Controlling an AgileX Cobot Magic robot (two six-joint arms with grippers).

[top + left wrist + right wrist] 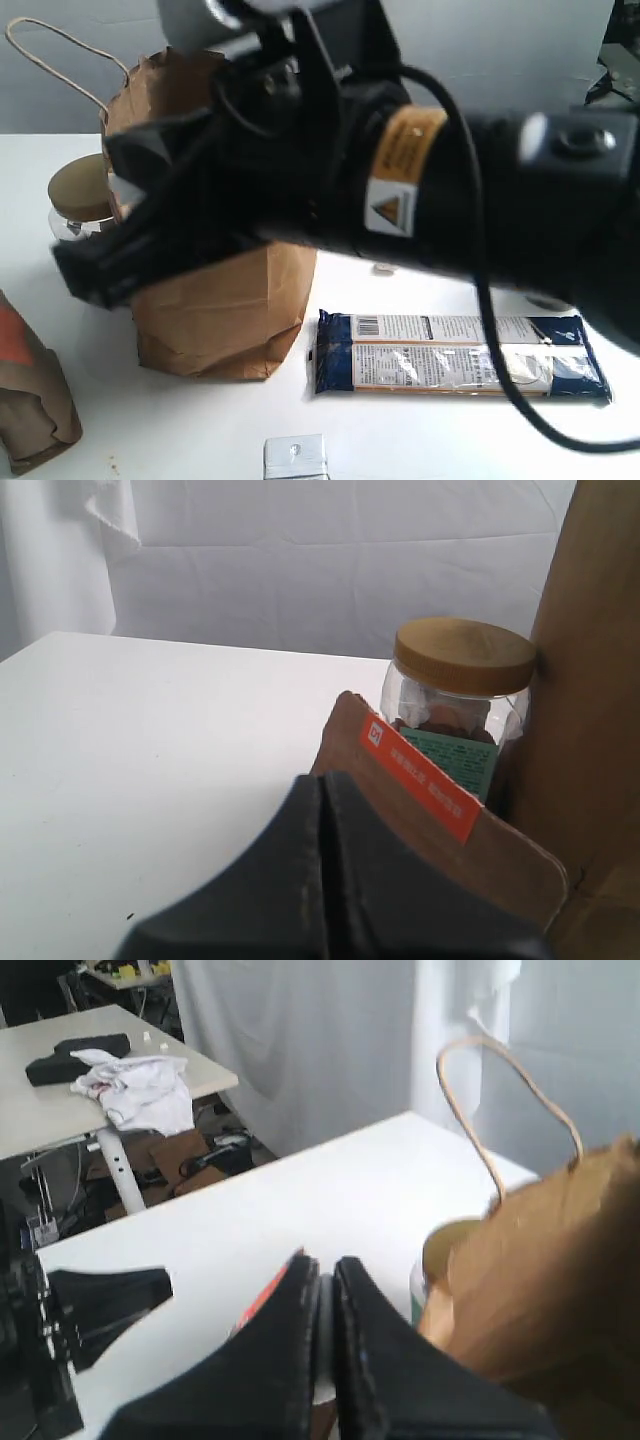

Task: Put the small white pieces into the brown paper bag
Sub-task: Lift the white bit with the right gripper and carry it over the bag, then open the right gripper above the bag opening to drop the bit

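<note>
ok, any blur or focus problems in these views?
Exterior view: right arm close, blurred, hides much of the brown paper bag. Left wrist view: left tool defocused, jar sharp. Right wrist view: right tool soft, bag edge blurred.

Brown paper bag [225, 310], top behind blurred arm [450, 190]; silvery packet [296, 458] half off bottom edge.

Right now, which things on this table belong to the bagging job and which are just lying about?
Job: tall brown paper bag; small white lump, likely one of the pieces.
Lying about: jar with tan lid; long blue packet; silvery square packet; shorter brown bag with red-orange patch.
</note>
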